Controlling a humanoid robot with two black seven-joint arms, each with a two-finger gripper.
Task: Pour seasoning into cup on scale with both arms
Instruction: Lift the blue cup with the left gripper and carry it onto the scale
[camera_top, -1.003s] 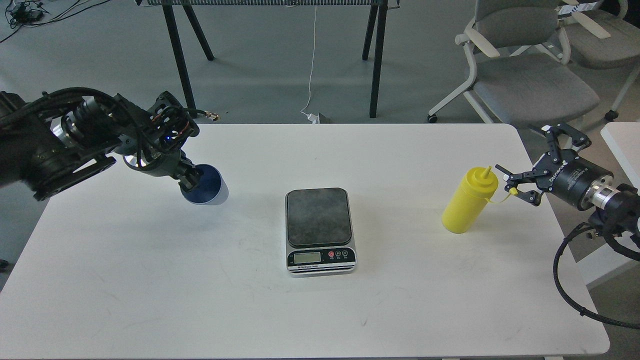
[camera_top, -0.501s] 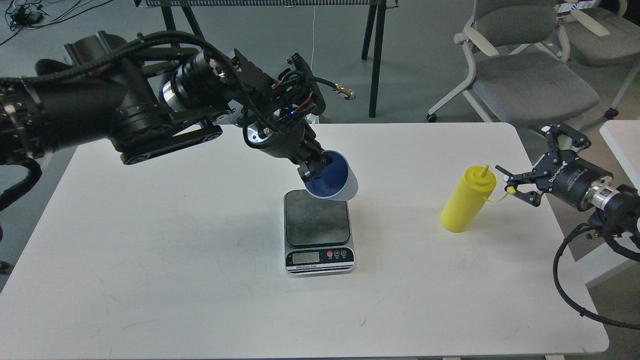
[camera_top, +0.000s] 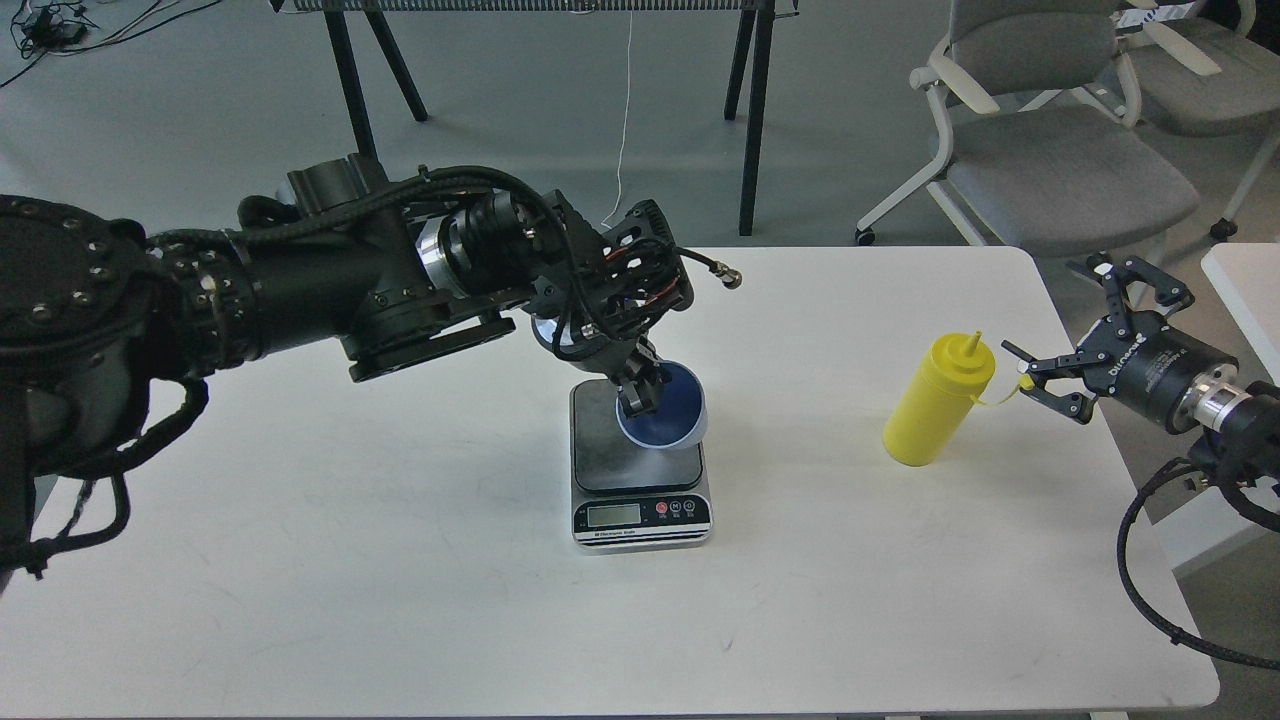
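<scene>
Over the scale (camera_top: 640, 455), left gripper (camera_top: 640, 392), pinching the cup (camera_top: 662, 420) rim, has lowered it toward the plate; right gripper (camera_top: 1040, 378) waits open beside the bottle (camera_top: 935, 402).

Black arms (camera_top: 300, 280); silver wrist rings; black braided cables

Our left arm (camera_top: 300, 290) runs off the left edge, so we can't see its base; the cup (camera_top: 662, 420) covers the back right part of the scale (camera_top: 640, 480) plate, and whether it's actually touching the plate we can't tell; our left gripper (camera_top: 640, 392) blocks part of the cup's rim; the scale's LCD is too small to read; our right arm (camera_top: 1200, 400) is cut off at the right edge; the chairs (camera_top: 1050, 150) up top are cropped too.
</scene>
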